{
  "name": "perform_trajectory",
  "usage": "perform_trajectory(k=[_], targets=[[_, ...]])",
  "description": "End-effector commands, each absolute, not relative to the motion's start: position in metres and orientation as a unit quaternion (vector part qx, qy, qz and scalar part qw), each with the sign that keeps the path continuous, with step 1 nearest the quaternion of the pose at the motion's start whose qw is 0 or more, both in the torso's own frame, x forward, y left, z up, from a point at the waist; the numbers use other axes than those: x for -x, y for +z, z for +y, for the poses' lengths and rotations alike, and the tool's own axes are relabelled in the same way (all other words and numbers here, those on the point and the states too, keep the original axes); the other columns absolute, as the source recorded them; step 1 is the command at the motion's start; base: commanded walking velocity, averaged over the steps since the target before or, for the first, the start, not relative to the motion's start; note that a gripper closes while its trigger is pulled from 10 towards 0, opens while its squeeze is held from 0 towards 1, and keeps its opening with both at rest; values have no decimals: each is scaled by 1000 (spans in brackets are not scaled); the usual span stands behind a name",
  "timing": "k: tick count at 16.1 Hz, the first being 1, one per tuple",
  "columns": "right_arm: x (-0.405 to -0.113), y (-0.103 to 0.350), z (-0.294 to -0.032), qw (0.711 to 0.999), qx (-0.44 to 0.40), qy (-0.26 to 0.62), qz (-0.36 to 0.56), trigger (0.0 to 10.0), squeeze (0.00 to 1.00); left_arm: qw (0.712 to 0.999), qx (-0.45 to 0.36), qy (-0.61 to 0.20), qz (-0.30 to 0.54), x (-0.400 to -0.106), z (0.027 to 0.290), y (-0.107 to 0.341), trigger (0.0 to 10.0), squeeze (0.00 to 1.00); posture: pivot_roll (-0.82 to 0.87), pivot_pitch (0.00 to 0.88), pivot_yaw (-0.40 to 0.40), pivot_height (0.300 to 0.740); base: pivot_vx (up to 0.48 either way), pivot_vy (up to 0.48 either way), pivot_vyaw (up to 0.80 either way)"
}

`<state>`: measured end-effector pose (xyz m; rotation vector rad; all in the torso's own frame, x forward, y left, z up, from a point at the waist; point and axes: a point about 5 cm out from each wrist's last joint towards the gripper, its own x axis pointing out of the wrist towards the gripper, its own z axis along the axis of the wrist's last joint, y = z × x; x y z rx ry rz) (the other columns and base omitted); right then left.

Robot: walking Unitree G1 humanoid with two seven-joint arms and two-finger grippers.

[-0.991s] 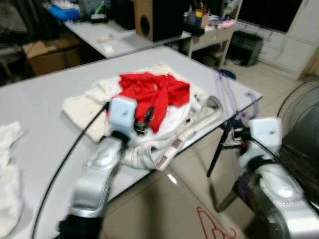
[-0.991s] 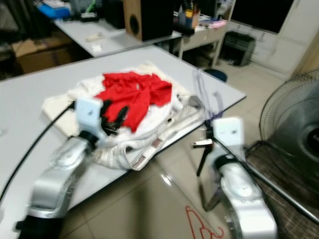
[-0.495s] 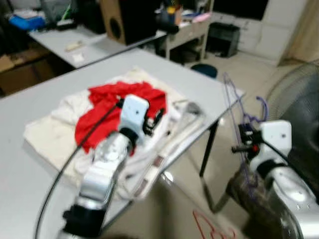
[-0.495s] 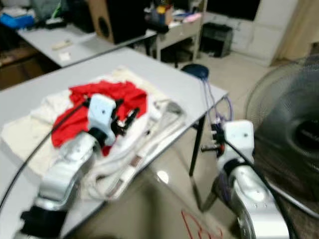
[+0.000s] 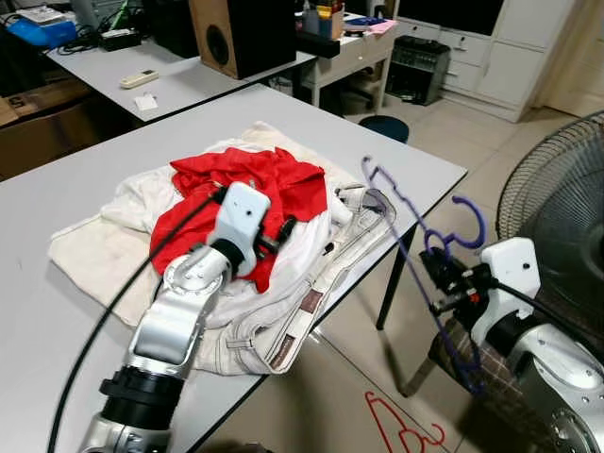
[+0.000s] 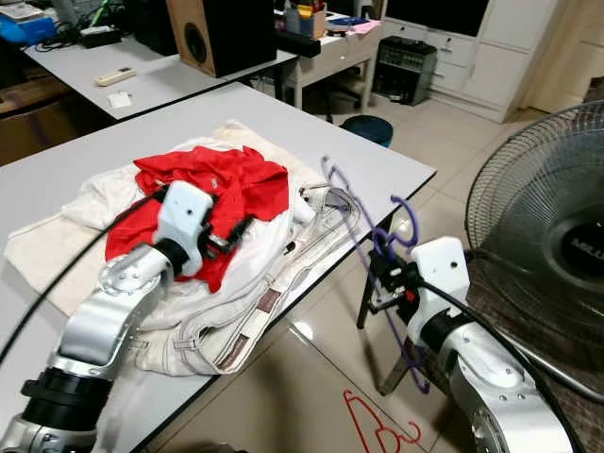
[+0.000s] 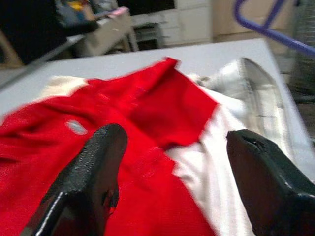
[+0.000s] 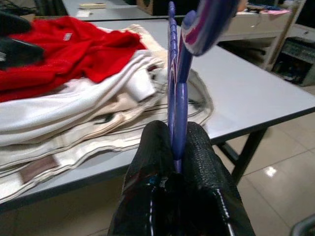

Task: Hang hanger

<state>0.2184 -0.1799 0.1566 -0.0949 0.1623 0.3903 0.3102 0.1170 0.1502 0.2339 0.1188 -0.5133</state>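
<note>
- My right gripper [image 8: 178, 147] is clamped on the thin purple plastic hanger [image 5: 418, 247], held off the grey table's [image 5: 415, 175] corner.
- My left gripper [image 7: 172, 172], fingers apart, hovers over the red shirt [image 5: 247, 189].
- Keep the hanger upright, hook free.

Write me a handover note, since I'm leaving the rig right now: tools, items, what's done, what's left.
Right tool: shut on the purple hanger, held off the table's corner beside the fan.
Left tool: open, over the red garment on the pile of white clothes.
Done: hanger picked up.
Left: hanging it; nothing is on it yet.
</note>
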Motion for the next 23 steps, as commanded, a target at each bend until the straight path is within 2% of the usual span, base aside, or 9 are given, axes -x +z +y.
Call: perform_trajectory(k=[1, 4, 6, 7, 8, 23], targets=[[-217, 166, -179, 976, 52, 204, 60, 10000, 0, 955, -120, -264, 67, -313, 117, 152, 10000, 0, -29, 37, 39, 740, 0, 0, 0], [-214, 163, -178, 972, 52, 217, 69, 10000, 0, 944, -119, -289, 105, -314, 119, 145, 10000, 0, -30, 31, 46, 740, 0, 0, 0], [-213, 162, -178, 971, 54, 221, 73, 10000, 0, 947, -153, -258, 115, -320, 126, 141, 10000, 0, -31, 22, 52, 740, 0, 0, 0], [-212, 161, -177, 970, 56, 225, 75, 10000, 0, 952, -155, -239, 116, -323, 130, 141, 4078, 0, -31, 17, 54, 740, 0, 0, 0], [-212, 161, -177, 970, 56, 226, 75, 10000, 0, 952, -157, -238, 116, -323, 130, 141, 0, 0, -31, 14, 54, 740, 0, 0, 0], [-206, 154, -169, 962, 56, 252, 88, 10000, 0, 949, -172, -218, 147, -326, 141, 138, 0, 0, -20, 5, 66, 740, 0, 0, 0]])
